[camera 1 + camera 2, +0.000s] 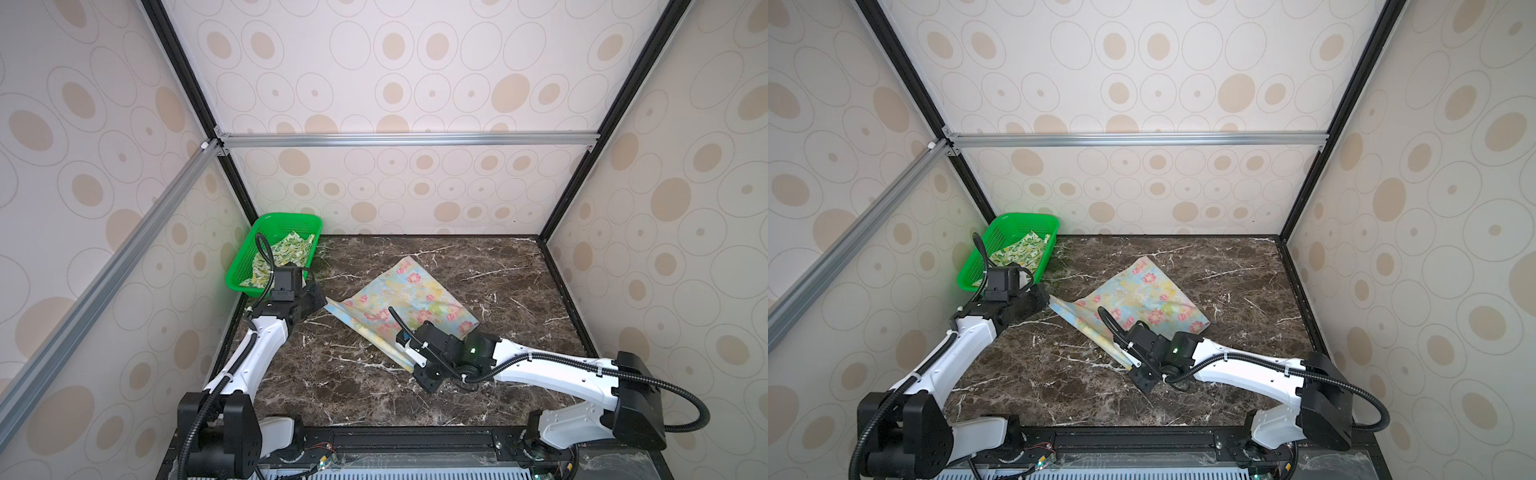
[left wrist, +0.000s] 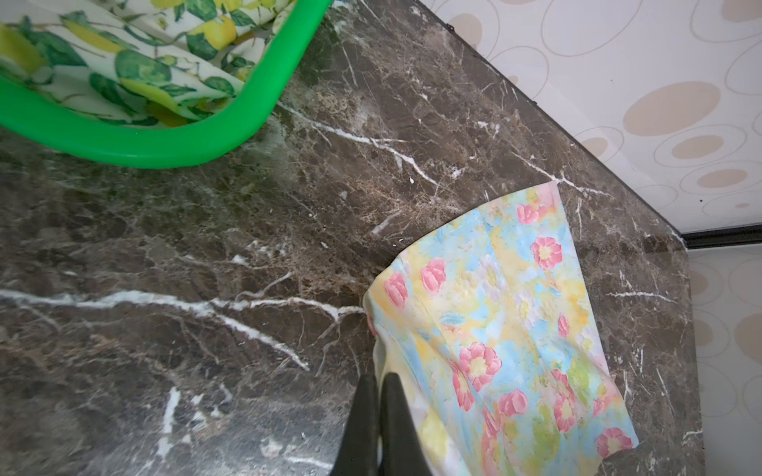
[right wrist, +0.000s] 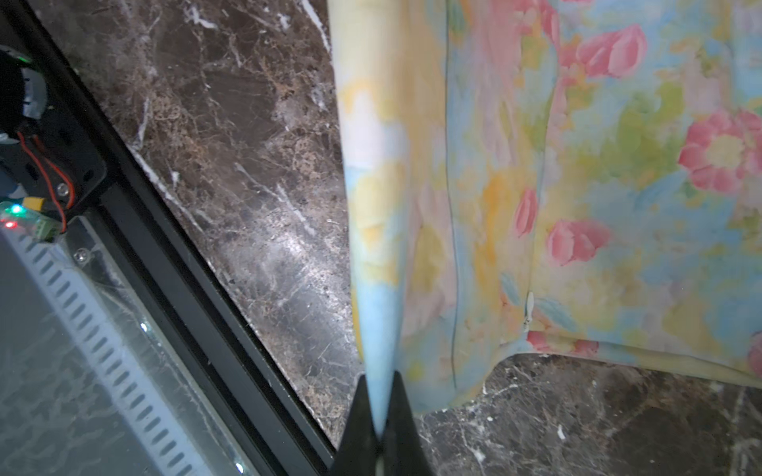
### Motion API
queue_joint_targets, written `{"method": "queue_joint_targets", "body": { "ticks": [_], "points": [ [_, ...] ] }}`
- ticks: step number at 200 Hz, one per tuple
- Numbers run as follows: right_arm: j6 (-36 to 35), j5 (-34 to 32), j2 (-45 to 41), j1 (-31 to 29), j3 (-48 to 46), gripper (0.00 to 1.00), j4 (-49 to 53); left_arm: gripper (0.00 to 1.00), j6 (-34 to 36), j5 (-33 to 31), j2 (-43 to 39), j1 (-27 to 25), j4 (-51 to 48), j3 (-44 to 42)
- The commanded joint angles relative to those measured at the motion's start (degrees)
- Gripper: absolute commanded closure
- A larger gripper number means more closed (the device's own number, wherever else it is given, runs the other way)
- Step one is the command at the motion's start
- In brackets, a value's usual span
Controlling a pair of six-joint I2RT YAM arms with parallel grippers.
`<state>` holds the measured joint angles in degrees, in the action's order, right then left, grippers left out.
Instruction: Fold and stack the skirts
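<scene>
**Both pincers clamped on the flowered skirt; lemon skirt in the basket**

At the far left corner of the tabletop [image 1: 498, 286] stands a green mesh basket [image 1: 245, 259], seen in both top views [image 1: 976, 266]. The lemon skirt [image 1: 291, 249] lies crumpled inside it, cream cloth with yellow fruit and green leaves; the left wrist view shows it [image 2: 136, 70] tucked under the basket's rim [image 2: 165, 152].

Just in front of the basket, the left pincer [image 1: 325, 302] is closed down narrow on the left corner of the flowered skirt [image 1: 409, 293]. In the left wrist view its tips [image 2: 381, 377] meet at the cloth's pale edge, and the skirt [image 2: 507, 321] slopes away from them toward the tabletop.

The flowered skirt lies near the middle of the tabletop, print side up, with its far corner pointing toward the back wall. Most of it lies flat, with a few creases.

At the skirt's near corner, the right pincer [image 3: 381, 391] is pinched tight on a blue and yellow strip of the hem. That strip runs taut from the tips, and the rest of the skirt [image 3: 577, 185] spreads out beside it. In a top view this pincer [image 1: 1136, 365] sits low at the cloth's front edge.
</scene>
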<state>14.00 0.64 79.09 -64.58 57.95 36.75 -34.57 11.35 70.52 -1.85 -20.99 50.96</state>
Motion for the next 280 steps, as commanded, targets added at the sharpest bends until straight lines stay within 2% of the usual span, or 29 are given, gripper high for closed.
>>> {"method": "queue_joint_targets", "body": {
  "ticks": [1, 44, 75, 95, 148, 191, 227, 252, 280],
  "points": [
    [1.6, 4.7, -0.6, -2.3, 1.2, 1.00, 3.8, 1.00, 3.0, -6.5, -3.4, 1.4, -4.3, 2.7],
    [2.6, 11.7, -0.8, -3.9, 2.1, 1.00, 1.3, 1.00, 4.0, -9.2, -6.3, 1.5, -9.3, 7.0],
    [4.3, 13.1, -2.6, -3.5, 0.9, 1.00, -1.4, 1.00, 3.5, -5.6, -3.2, 1.4, -7.0, 11.1],
    [5.6, 15.0, -3.3, -0.5, -0.2, 1.00, -2.3, 1.00, 2.8, -2.9, 1.2, 0.1, -4.0, 13.1],
    [8.6, 20.0, -5.6, 9.4, -3.8, 1.00, -4.5, 1.00, 1.8, -2.7, 14.6, -7.8, 1.2, 21.1],
    [8.5, 20.7, -3.9, 15.4, -4.5, 1.00, -3.2, 1.00, 1.7, -2.8, 24.0, -11.5, 3.9, 27.9],
    [8.4, 19.8, -2.9, 17.5, -4.1, 1.00, -1.5, 1.00, 1.8, -3.0, 29.3, -13.5, 4.1, 32.6],
    [7.1, 19.1, -2.4, 17.6, -3.2, 1.00, 0.2, 1.00, 1.7, -4.3, 29.8, -14.0, 3.4, 33.3],
    [7.0, 20.1, -3.0, 17.7, -3.0, 1.00, 0.4, 1.00, 2.8, -7.9, 26.4, -13.8, 2.4, 31.8]
  ]
}}
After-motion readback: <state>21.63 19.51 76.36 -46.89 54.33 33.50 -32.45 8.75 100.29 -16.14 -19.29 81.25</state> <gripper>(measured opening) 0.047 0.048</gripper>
